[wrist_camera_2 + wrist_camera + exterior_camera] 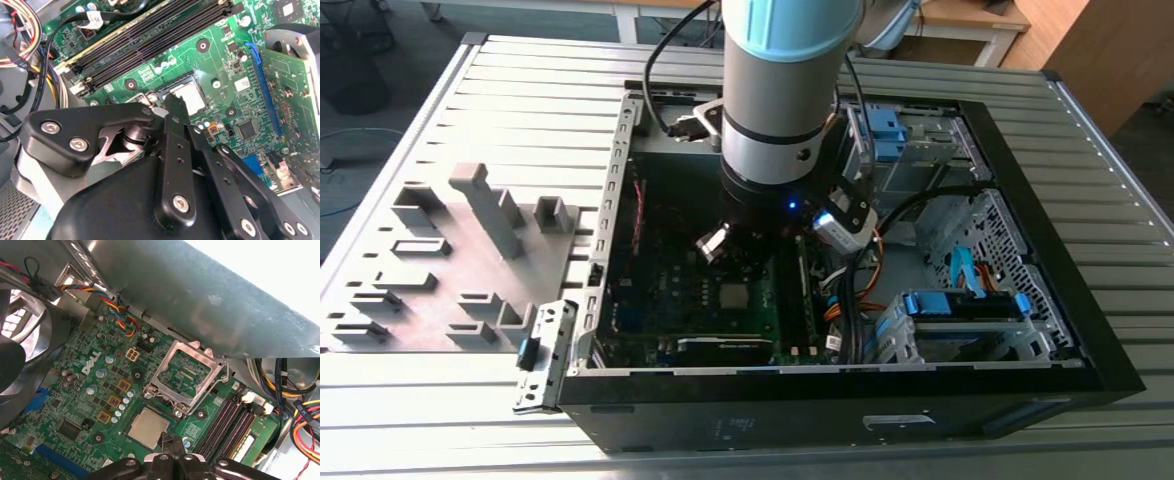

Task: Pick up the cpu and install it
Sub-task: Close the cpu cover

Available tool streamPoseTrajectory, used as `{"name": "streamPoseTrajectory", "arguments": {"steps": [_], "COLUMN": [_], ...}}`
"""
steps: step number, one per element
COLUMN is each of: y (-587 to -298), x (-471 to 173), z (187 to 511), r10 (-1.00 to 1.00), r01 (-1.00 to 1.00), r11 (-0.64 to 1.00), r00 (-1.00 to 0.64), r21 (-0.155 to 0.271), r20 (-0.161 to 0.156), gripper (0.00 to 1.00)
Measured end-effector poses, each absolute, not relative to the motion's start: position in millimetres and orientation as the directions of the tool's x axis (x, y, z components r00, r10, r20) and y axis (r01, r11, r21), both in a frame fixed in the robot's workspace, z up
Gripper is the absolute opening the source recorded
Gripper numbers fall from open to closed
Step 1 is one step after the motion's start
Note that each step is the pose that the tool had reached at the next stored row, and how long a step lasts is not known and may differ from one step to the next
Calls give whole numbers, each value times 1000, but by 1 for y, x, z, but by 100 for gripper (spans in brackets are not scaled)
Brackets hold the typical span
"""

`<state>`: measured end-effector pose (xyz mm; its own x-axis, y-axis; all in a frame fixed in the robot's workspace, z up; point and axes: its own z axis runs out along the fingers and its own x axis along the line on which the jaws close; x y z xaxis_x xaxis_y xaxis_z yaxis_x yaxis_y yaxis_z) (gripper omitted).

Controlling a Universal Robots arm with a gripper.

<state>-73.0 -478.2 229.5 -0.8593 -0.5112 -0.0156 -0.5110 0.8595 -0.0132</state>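
- Looking down in the exterior view onto an open computer case on a slatted table, with the robot arm reaching into it from above.
- Shows the cpu as a small pale square lying flat on the green motherboard, close under the arm's lower end.
- Turning to the second wrist view: shows the gripper from behind, black links on both sides converging to a single tip, so jaws together with nothing between them.
- Places that tip over one edge of the cpu, resting inside its socket beside the long memory slots; cannot tell whether tip and chip touch.
- Turning to the first wrist view: shows the cpu lying in the socket, not held, with the silver load frame swung open next to it and the gripper just beside the chip's edge.
- Risks, by judgement, a shifted chip: unclamped under the open frame, easily nudged off its seat by a sideways brush from the closed tip.
- Risks also, by judgement, bent socket contacts, caused by pressing down on a chip lying slightly askew or not fully dropped in.
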Motion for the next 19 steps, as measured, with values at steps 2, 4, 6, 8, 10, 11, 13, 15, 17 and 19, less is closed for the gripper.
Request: {"name": "streamPoseTrajectory", "arguments": {"steps": [2, 4, 6, 8, 10, 11, 13, 15, 17, 19], "y": [-478, -478, -478, -478, -478, -478, -478, -478, -478, -478], "x": [-73, -73, -73, -72, -69, -68, -64, -61, -58, -57], "z": [230, 230, 230, 229, 229, 229, 229, 229, 229, 229], "r10": [-511, -511, -511, -512, -514, -515, -518, -520, -524, -531], "r01": [-511, -511, -511, -512, -513, -515, -517, -520, -524, -531], "r11": [859, 859, 859, 859, 858, 857, 856, 854, 851, 847], "r00": [-859, -859, -859, -859, -858, -857, -856, -854, -851, -847], "r21": [-13, -13, -13, -13, -13, -12, -12, -11, -10, -9], "r20": [-16, -16, -16, -16, -16, -16, -15, -16, -16, -16], "gripper": [11, 11, 11, 11, 11, 11, 11, 11, 11, 11]}}
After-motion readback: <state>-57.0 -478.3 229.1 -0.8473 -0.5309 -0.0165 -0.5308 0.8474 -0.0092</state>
